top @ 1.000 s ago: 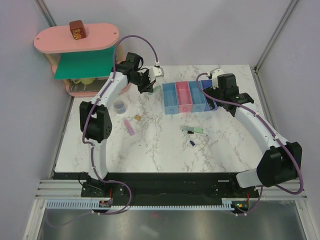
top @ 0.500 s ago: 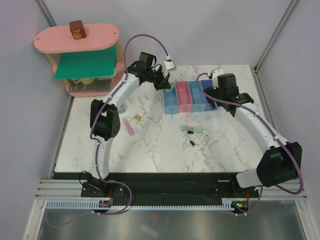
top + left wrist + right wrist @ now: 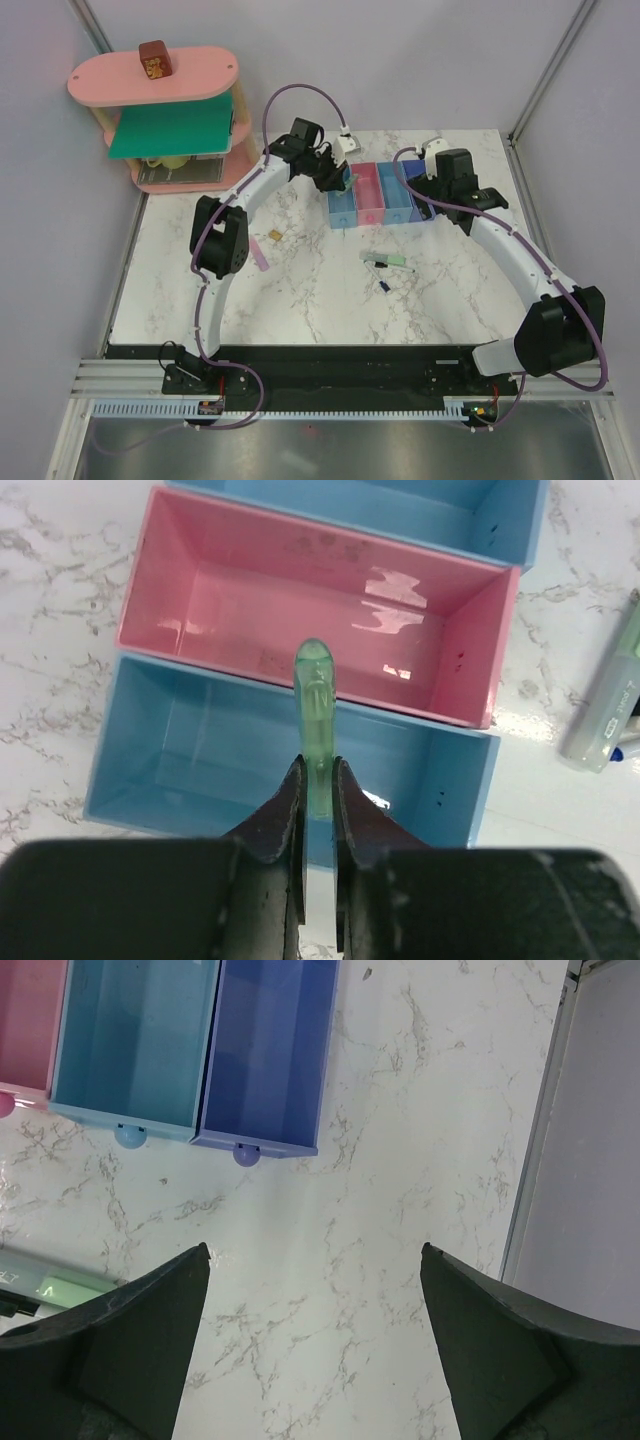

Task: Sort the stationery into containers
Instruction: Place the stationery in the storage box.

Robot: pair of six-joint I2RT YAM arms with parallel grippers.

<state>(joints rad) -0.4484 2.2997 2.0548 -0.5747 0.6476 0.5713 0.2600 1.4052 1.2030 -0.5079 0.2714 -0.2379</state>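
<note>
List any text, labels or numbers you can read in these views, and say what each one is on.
No text can be read in any view.
Brown block on the pink shelf: a gold mark, too small to read.
Mint green marker, left wrist view: dark print on the barrel, too blurred to read.
Bins: no readable label or number.

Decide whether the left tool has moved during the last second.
Yes: the left tool moved right, now above the leftmost light blue rectangular plastic bin, gripping a green bar.
</note>
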